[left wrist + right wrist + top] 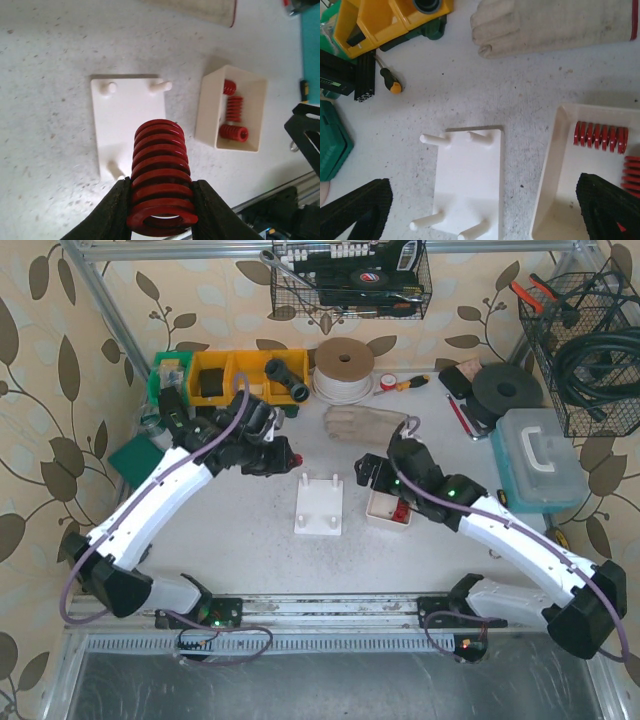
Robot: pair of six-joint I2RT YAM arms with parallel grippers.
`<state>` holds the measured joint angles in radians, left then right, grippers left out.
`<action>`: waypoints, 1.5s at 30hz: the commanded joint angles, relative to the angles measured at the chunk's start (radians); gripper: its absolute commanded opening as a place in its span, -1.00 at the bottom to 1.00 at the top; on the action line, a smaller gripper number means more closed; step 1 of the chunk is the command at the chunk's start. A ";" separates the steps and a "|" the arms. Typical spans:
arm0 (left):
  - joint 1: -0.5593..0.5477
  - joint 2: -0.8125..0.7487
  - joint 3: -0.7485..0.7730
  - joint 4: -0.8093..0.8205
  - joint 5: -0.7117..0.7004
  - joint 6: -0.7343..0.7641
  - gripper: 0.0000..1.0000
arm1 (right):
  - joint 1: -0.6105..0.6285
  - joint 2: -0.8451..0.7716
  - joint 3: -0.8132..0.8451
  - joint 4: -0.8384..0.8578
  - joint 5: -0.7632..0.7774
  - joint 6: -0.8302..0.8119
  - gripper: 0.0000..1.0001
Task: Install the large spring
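Observation:
My left gripper (161, 210) is shut on the large red spring (161, 175), gripping its near coils, with the spring pointing at the white peg plate (125, 120). In the top view the left gripper (275, 455) holds the spring (284, 456) up and to the left of the plate (319, 505). My right gripper (482, 210) is open and empty to the right of the plate (470, 180), with one finger (355, 210) far left and the other over the white tray (555, 175). The tray holds smaller red springs (600, 136).
A work glove (365, 423) lies behind the plate. Yellow bins (235, 375), a tape roll (343, 368), a screwdriver (405, 383), a black disc (505, 390) and a teal case (540, 455) line the back and right. A green box (332, 145) sits left.

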<state>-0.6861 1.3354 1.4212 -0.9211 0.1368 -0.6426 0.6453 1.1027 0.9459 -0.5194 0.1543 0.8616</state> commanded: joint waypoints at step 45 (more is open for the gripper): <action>0.058 0.709 0.576 -0.498 -0.071 0.349 -1.00 | 0.145 -0.063 -0.211 0.162 0.487 -0.049 0.99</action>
<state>-0.6403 2.0460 2.0117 -1.4212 0.0780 -0.3149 0.7967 1.0393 0.7265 -0.3553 0.6292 0.7971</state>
